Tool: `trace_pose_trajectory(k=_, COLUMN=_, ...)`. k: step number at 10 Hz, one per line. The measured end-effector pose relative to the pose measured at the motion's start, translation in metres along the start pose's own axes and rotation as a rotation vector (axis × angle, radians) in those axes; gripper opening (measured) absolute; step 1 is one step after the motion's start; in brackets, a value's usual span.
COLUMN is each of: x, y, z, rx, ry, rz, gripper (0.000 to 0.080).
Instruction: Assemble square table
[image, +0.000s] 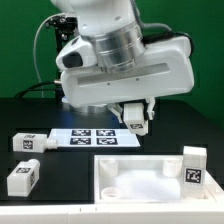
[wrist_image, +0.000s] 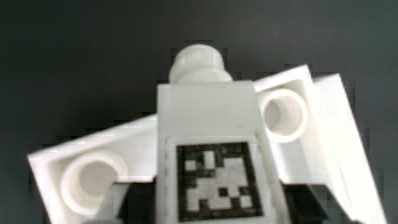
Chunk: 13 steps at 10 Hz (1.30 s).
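My gripper hangs over the marker board, behind the square table top, which lies flat at the front with a round corner socket. In the wrist view my gripper is shut on a white leg with a black-and-white tag. The leg's rounded tip points away from the camera, and the table top with two sockets lies behind it. Two more legs are loose: one beside the marker board and one at the front; a third stands upright in the top's front corner on the exterior view's right.
The marker board lies flat on the black table behind the top. The robot's big white body fills the upper middle of the exterior view. A green wall stands behind.
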<state>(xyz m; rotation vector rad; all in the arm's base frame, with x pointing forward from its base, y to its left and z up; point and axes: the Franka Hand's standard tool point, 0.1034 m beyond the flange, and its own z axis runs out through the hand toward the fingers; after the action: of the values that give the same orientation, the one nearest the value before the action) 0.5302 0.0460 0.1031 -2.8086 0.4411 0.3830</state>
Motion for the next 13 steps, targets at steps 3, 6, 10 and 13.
trace_pose_trajectory(k=3, x=0.013, y=-0.014, z=-0.008, rx=-0.034, ry=0.225, rz=-0.032, gripper=0.0284)
trace_pose_trajectory(k=6, x=0.038, y=-0.006, z=-0.022, rx=-0.061, ry=0.432, rz=-0.083, gripper=0.0284)
trace_pose_trajectory(k=10, x=0.072, y=-0.008, z=-0.047, rx=-0.087, ry=0.682, rz=-0.132, gripper=0.0284)
trace_pose_trajectory(k=13, x=0.078, y=0.004, z=-0.042, rx=-0.109, ry=0.665, rz=-0.163, gripper=0.0284)
